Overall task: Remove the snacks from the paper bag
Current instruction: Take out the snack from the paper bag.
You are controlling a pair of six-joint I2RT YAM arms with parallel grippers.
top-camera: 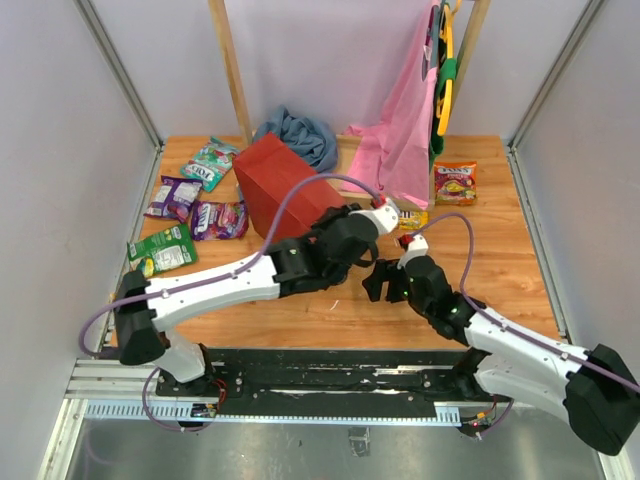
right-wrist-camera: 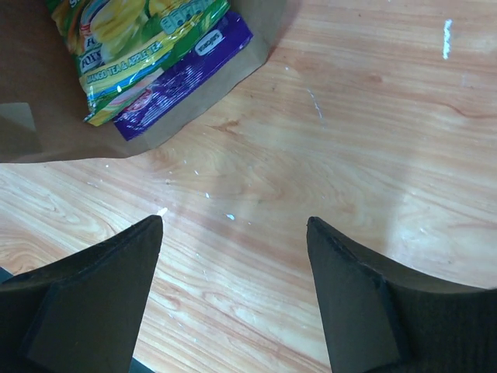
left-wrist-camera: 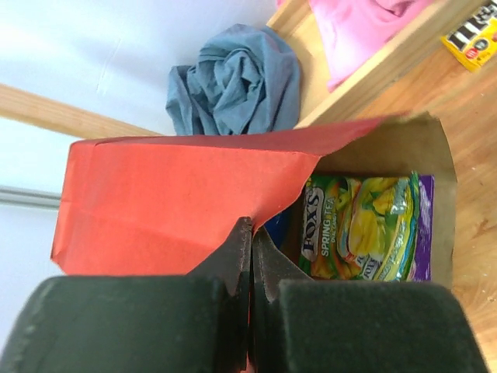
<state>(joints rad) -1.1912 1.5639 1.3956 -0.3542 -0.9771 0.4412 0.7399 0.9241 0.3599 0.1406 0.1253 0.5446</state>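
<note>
The red paper bag lies on its side at the table's back middle, with its mouth towards the right. My left gripper is shut on the red upper rim of the mouth. Inside on the brown kraft lie a green-yellow Fox's packet, a purple packet under it and something blue. My right gripper is open and empty over bare wood, just in front of the bag's mouth. The green-yellow packet and the purple one show there too.
Teal, purple, purple-pink and green packets lie left of the bag. An orange packet and yellow M&M's lie at the right. A blue-grey cloth and a pink garment are behind.
</note>
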